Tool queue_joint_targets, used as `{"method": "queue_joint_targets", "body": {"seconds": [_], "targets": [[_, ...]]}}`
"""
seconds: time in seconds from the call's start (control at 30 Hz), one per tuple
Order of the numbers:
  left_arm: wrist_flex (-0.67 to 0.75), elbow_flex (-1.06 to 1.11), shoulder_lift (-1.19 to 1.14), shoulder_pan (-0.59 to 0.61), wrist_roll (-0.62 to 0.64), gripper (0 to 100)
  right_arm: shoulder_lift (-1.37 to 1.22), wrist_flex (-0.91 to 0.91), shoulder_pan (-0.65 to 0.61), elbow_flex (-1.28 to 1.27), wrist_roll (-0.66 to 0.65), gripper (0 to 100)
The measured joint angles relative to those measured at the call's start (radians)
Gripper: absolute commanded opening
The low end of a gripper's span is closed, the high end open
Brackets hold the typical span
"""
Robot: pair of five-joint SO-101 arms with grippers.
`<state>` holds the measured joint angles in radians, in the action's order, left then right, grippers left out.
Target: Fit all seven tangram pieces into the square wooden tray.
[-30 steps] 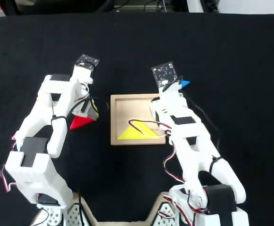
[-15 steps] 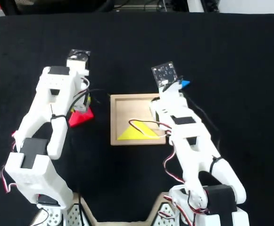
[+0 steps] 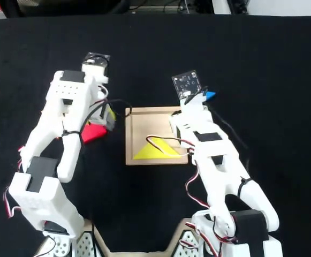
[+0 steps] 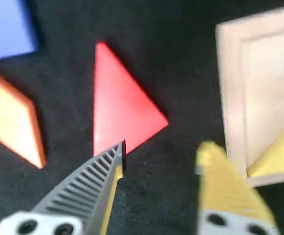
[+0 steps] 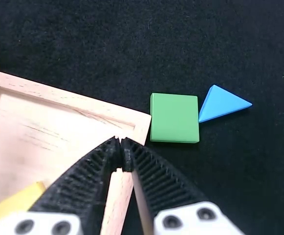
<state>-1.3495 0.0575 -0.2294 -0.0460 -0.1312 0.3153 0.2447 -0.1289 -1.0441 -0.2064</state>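
Risk: the left gripper (image 4: 163, 151), jaws apart, hangs off-centre over the red triangle (image 4: 120, 110). Closing there could skid the piece away, or catch the tray (image 3: 129, 136) rim.
Tray: mid-table, holding one yellow triangle (image 3: 154, 150) along its near edge.
Red triangle: on the table, just beside the tray.
Right gripper (image 5: 120, 143): fingers together, empty, over a tray corner.
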Motion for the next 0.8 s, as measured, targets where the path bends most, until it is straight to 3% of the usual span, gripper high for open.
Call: {"method": "queue_joint_targets", "body": {"seconds": [0.17, 0.4, 0.63, 0.8], "targets": [[0.034, 0.0, 0.0, 0.021, -0.115, 34, 0.0, 0.0, 0.0, 0.0, 0.0, 1.5], [0.167, 0.081, 0.002, 0.157, -0.247, 34, 0.0, 0.0, 0.0, 0.0, 0.0, 1.5], [0.244, 0.166, 0.002, 0.149, -0.267, 34, 0.0, 0.0, 0.0, 0.0, 0.0, 1.5], [0.25, 0.166, 0.002, 0.141, -0.25, 42, 0.0, 0.0, 0.0, 0.0, 0.0, 1.5]]}}
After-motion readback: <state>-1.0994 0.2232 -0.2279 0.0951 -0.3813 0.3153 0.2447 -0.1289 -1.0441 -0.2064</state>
